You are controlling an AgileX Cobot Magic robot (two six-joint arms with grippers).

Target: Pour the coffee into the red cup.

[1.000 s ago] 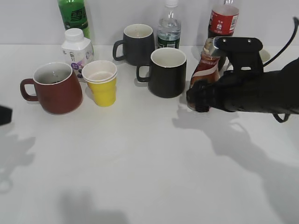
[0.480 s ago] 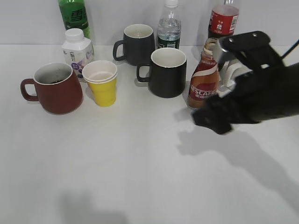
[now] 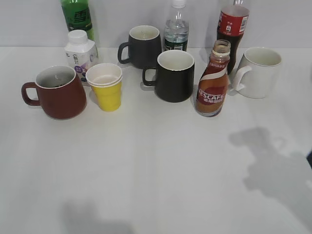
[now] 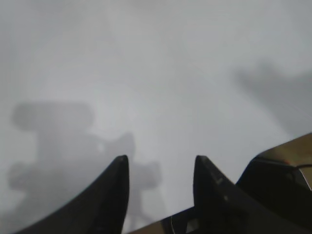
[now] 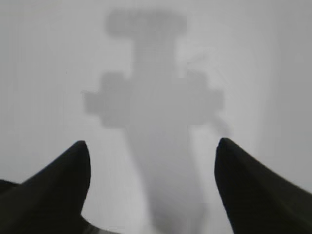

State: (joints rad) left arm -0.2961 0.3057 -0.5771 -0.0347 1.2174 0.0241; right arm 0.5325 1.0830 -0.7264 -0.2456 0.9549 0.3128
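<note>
The coffee bottle (image 3: 212,83), brown with a red-and-white Nescafe label, stands upright and uncapped right of the middle. The red cup (image 3: 57,92) stands at the left, handle to the left, with something dark inside. Neither gripper shows in the exterior view; only a shadow lies at the lower right. In the left wrist view my left gripper (image 4: 160,163) is open and empty over bare white table. In the right wrist view my right gripper (image 5: 152,148) is wide open and empty over bare table with its own shadow.
A yellow paper cup (image 3: 106,87), two black mugs (image 3: 173,75) (image 3: 142,46), a white mug (image 3: 259,72), a white milk bottle (image 3: 80,49), a green bottle (image 3: 77,15), a water bottle (image 3: 176,28) and a cola bottle (image 3: 233,24) stand along the back of the white table (image 3: 146,165).
My right arm let go of the coffee bottle and drew back to the right, out of the exterior view. The bottle stays upright where it was.
</note>
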